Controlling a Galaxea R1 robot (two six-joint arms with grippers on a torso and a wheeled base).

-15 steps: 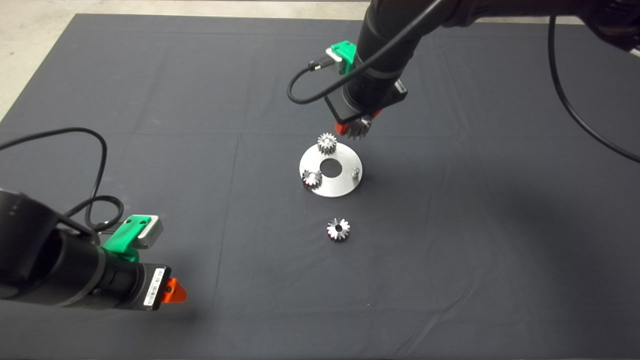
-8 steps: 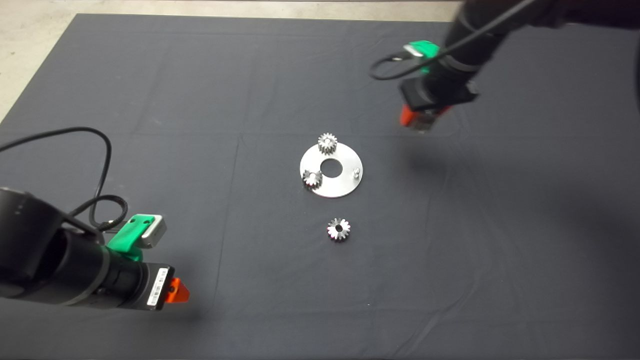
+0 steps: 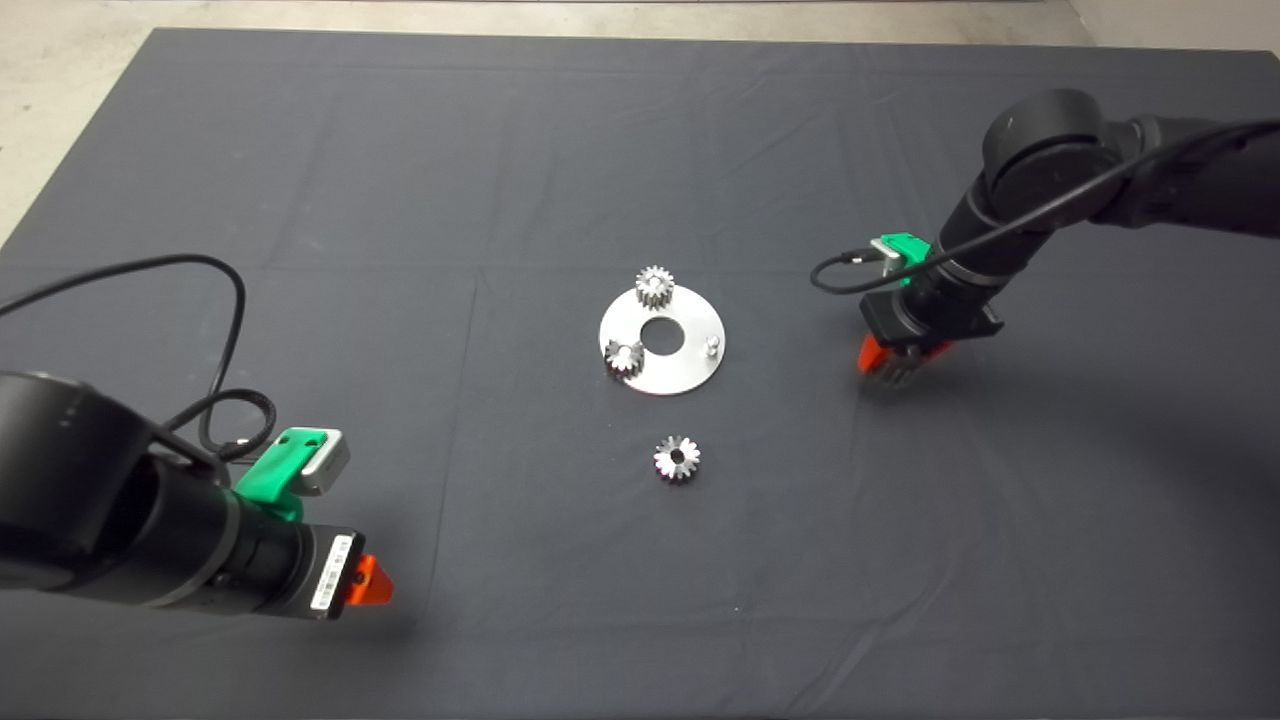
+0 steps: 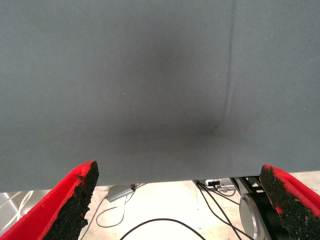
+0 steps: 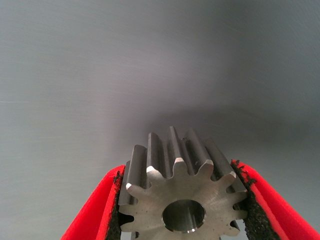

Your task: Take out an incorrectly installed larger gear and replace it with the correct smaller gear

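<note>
Red fingers of the right gripper (image 3: 893, 366) pinched the big gear (image 5: 182, 192) low over the mat (image 3: 500, 180). The left gripper (image 4: 180, 200) waited wide open, holding nothing.

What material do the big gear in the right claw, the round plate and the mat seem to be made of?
Big gear: probably steel, grey, machined, with a dull shine on its teeth. Round plate: bright brushed metal, maybe steel or aluminium. Mat: dark woven cloth, matte, with creases.

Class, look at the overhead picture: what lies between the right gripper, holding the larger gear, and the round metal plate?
Only bare dark mat separates the right gripper, holding the larger gear, from the plate, in the head view.
</note>
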